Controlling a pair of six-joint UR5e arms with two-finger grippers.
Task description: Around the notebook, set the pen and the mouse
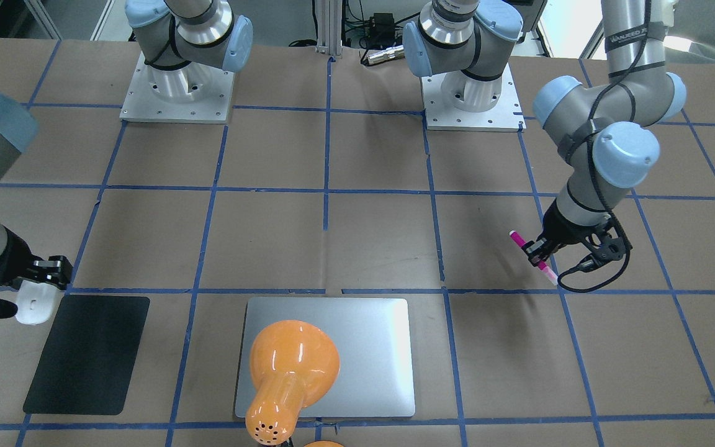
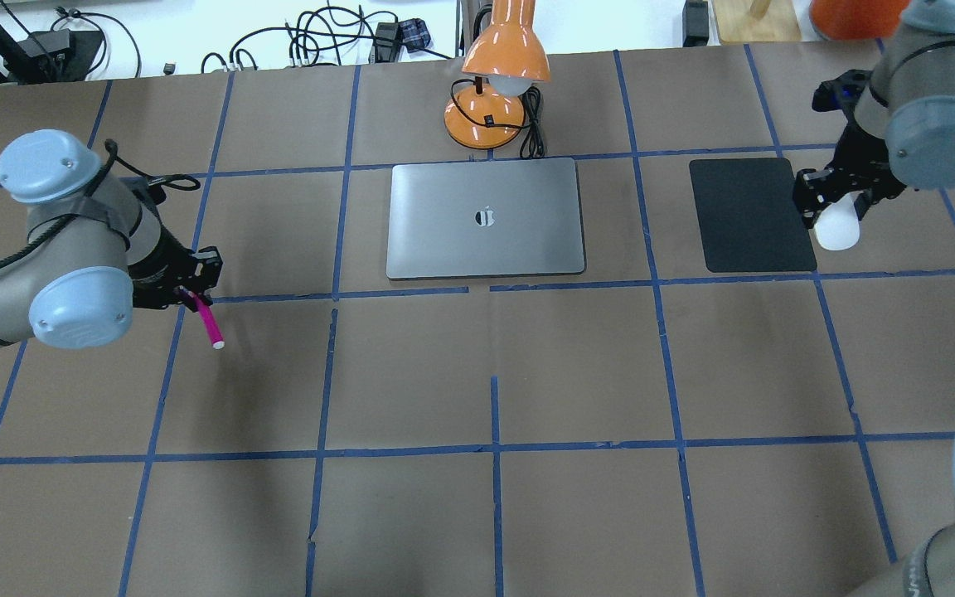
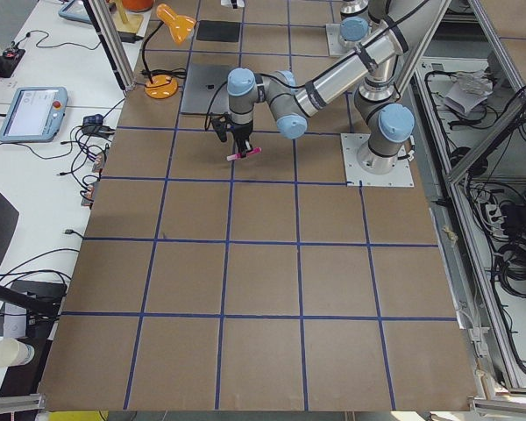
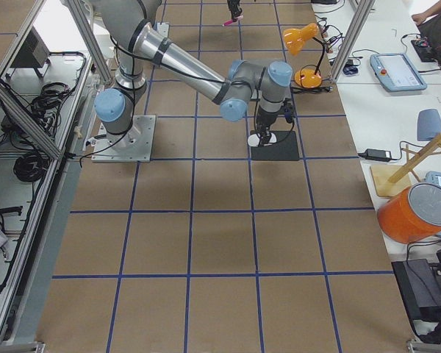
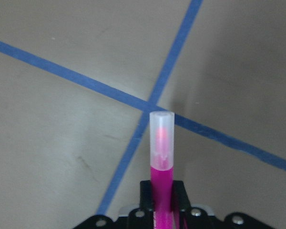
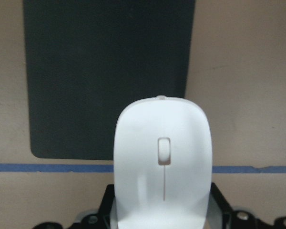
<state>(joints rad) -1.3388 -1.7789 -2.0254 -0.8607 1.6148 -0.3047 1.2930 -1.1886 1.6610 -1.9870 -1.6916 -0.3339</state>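
Observation:
The silver-grey notebook [image 2: 444, 240] lies closed and flat at the far middle of the table, and shows as well as the notebook [image 1: 376, 347] in the front-facing view. My left gripper [image 2: 192, 288] is shut on the magenta pen [image 2: 206, 321], which slants above the paper well to the left of the notebook. The pen's pale cap [image 5: 161, 138] points away from the jaws. My right gripper [image 2: 834, 206] is shut on the white mouse [image 2: 836, 230], held at the right edge of the black mat. The mouse [image 6: 163, 167] fills the lower middle of the right wrist view.
A thin black mat [image 2: 747, 214] lies to the right of the notebook. An orange desk lamp [image 2: 498, 75] stands just behind the notebook, its head [image 1: 289, 360] beyond the lid. Blue tape lines grid the brown paper. Both arm bases [image 1: 177, 93] stand on the robot's side.

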